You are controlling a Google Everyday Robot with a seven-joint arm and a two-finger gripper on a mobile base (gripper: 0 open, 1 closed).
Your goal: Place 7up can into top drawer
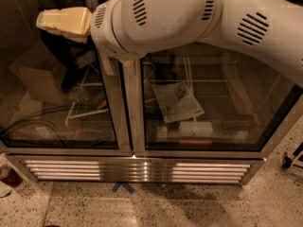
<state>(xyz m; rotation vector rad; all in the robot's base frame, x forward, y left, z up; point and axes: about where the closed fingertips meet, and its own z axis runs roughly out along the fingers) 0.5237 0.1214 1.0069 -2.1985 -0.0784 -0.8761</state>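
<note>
Fingers [66, 19] of the gripper [40, 21] are wide open, one cream piece lining up with the other in this view so the gap is not showing. The gripper is hanging high up on the left side, pointing to the left, in front of the left glass door [52, 108]. The 7up can is not showing in this view, so I cannot tell where it is.

The big white arm [189, 22] is reaching across the top, from the right side over to the gripper. It is covering the upper part of both doors.

Behind the arm, a big cabinet [127, 126] with two glass doors is standing on the floor [199, 207]. Through the right glass door [227, 108], a sheet of paper [177, 102] is lying tilted on a wire shelf. Just below the paper, a small white box [195, 129] is lying flat. Through the left door, a brown cardboard box [35, 84] is sitting, and black cables [47, 124] are curling low down near it.

Under the doors, a shiny metal grille [137, 170] is running across the bottom of the cabinet. On the speckled floor just in front of the grille, a little blue arrow mark [123, 187] is pointing toward the cabinet. At the far right edge, a small black wheel [287, 161] is resting on the floor.
</note>
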